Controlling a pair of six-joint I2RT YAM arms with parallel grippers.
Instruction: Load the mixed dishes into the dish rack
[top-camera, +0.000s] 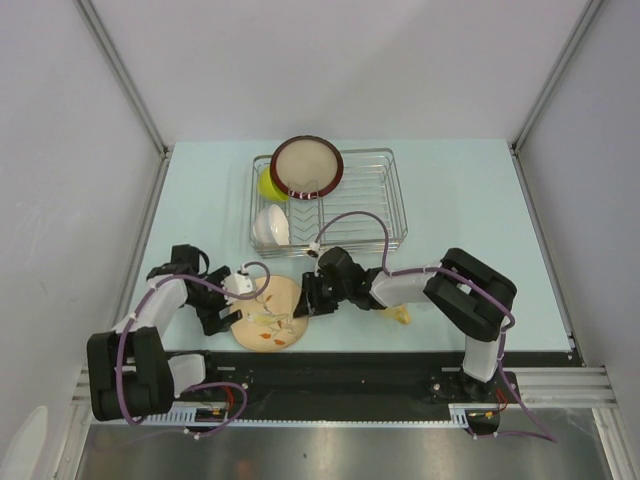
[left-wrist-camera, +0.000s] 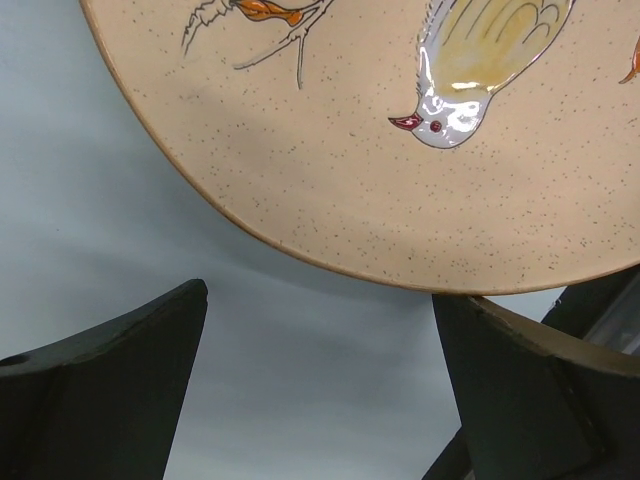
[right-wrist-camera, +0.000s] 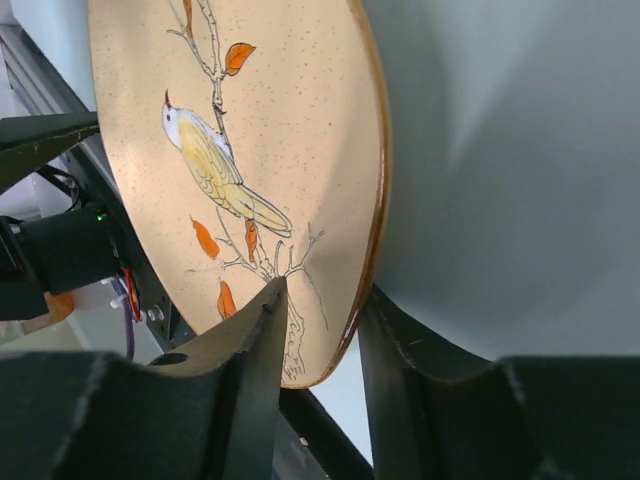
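Observation:
The beige plate with the leafy bird pattern (top-camera: 268, 313) lies near the table's front, between my two grippers. My right gripper (top-camera: 315, 298) is closing on its right rim; in the right wrist view the rim (right-wrist-camera: 365, 250) sits between the fingers (right-wrist-camera: 255, 350). My left gripper (top-camera: 228, 310) is open at the plate's left edge; in its wrist view the plate (left-wrist-camera: 400, 150) hangs just beyond the spread fingers (left-wrist-camera: 130, 350). The dish rack (top-camera: 385, 215) holds the dark-red-rimmed plate (top-camera: 306, 167), the lime-green bowl (top-camera: 267, 184) and the white bowl (top-camera: 271, 227). The clear glass is out of view.
The pale yellow mug (top-camera: 400, 316) stands at the front right, mostly hidden behind my right arm. The black rail (top-camera: 330, 375) runs along the table's front edge just below the plate. Grey walls close in the left, right and back.

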